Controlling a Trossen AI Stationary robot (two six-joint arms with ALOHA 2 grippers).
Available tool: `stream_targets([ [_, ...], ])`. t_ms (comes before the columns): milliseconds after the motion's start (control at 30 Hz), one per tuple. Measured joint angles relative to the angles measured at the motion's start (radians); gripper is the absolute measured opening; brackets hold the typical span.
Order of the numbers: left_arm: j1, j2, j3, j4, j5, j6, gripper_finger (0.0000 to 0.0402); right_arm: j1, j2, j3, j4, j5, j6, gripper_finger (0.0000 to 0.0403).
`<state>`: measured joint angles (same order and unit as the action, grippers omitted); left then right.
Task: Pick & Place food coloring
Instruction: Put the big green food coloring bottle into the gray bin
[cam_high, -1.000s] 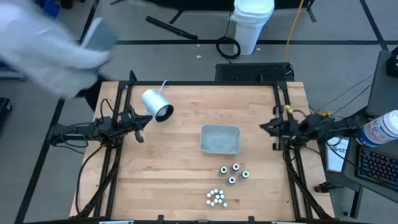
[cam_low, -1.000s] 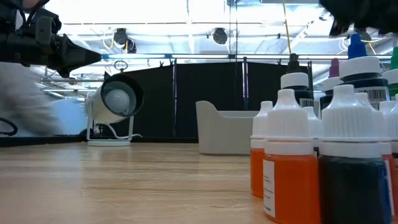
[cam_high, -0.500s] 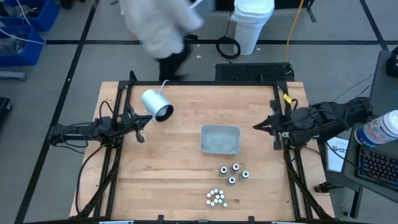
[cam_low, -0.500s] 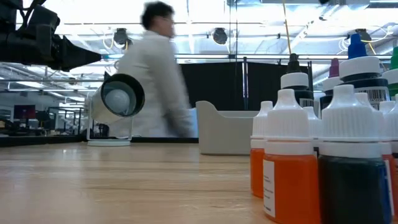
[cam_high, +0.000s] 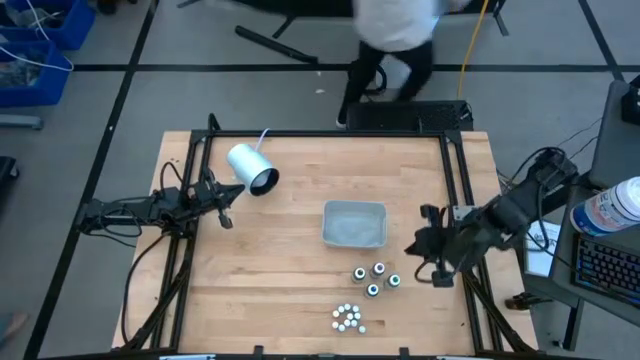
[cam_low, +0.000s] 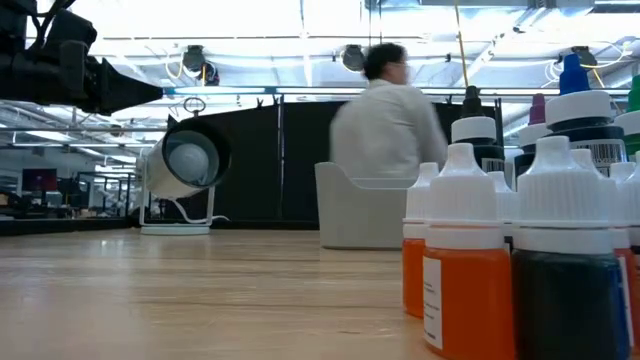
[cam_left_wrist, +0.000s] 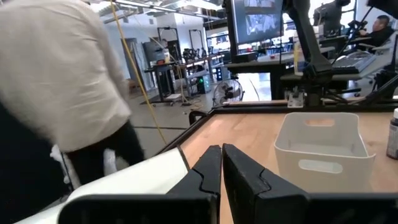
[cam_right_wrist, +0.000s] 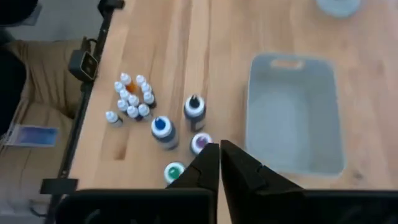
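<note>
Seen from overhead: wooden table, a grey tray near centre, a white cylinder lying at about 10 o'clock from it. Food coloring standing in two clusters at 6 o'clock from the tray: four larger bottles just below it, and a tight huddle of tiny white-capped bottles nearer the table's front edge. None in the tray yet.

Right gripper hovering at 1 to 2 o'clock from the larger bottles, near but apart, fingers pressed together and holding nothing. Left gripper parked at the table's 9 o'clock side, fingers likewise closed and empty.

Probably light, rigid plastic, smooth-sided and easy to topple; best gripped across the body below the cap, one at a time. Huddled small ones touching, little room for fingers between.

Labels unreadable from above. At table height, nearest bottles cut off at the right edge, hiding the rest. A blurred person in a white coat beyond the far edge.
</note>
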<state>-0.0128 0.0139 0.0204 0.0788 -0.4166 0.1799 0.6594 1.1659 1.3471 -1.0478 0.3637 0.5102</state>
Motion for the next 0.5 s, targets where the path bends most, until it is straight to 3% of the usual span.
stream_targets([
  [167, 0.000, 0.000, 0.000, 0.000, -0.014, 0.000, 0.0024, 0.056, 0.083, 0.000, -0.048, -0.011, 0.154, 0.0072],
  [367, 0.000, 0.000, 0.000, 0.000, -0.014, 0.000, 0.0024, 0.082, 0.145, 0.000, -0.056, -0.029, 0.158, 0.0163],
  [500, 0.000, 0.000, 0.000, 0.000, -0.014, 0.000, 0.0024, 0.086, 0.174, 0.000, -0.041, -0.075, 0.160, 0.0203],
])
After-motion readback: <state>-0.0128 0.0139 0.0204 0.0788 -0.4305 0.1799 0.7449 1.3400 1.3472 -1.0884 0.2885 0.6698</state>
